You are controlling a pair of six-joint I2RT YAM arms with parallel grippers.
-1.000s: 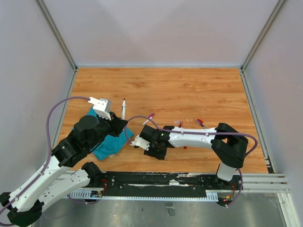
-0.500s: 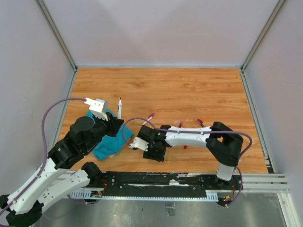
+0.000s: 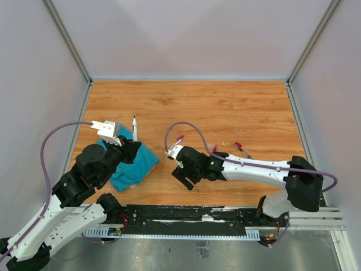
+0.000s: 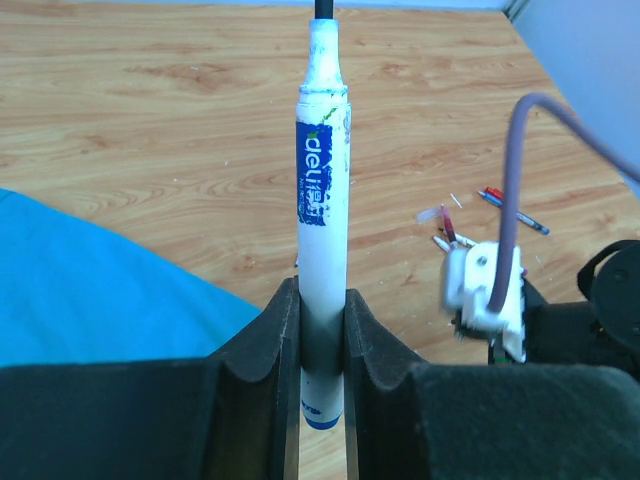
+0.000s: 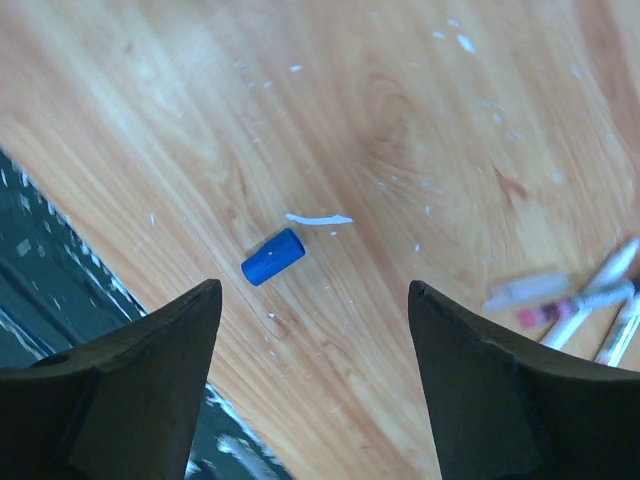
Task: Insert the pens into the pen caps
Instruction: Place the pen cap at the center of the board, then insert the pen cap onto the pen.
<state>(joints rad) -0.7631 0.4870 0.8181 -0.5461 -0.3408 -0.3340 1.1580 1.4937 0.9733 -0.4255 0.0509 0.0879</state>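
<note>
My left gripper is shut on a white pen with a blue label. The pen stands upright with its dark tip uppermost, and it also shows in the top view above the teal cloth. My right gripper is open and holds nothing. It hovers over a small blue pen cap lying on its side near the table's front edge. From above, that gripper hides the cap. Several more pens lie in a loose cluster to its right.
A teal cloth lies crumpled under the left arm. A magenta-tipped pen, a small cluster of pens and caps and a red-and-blue pen lie on the wooden table. The black front rail runs close to the cap.
The right gripper's jaws have widened, and it has risen a little. The left gripper has carried the pen a little to the left.
</note>
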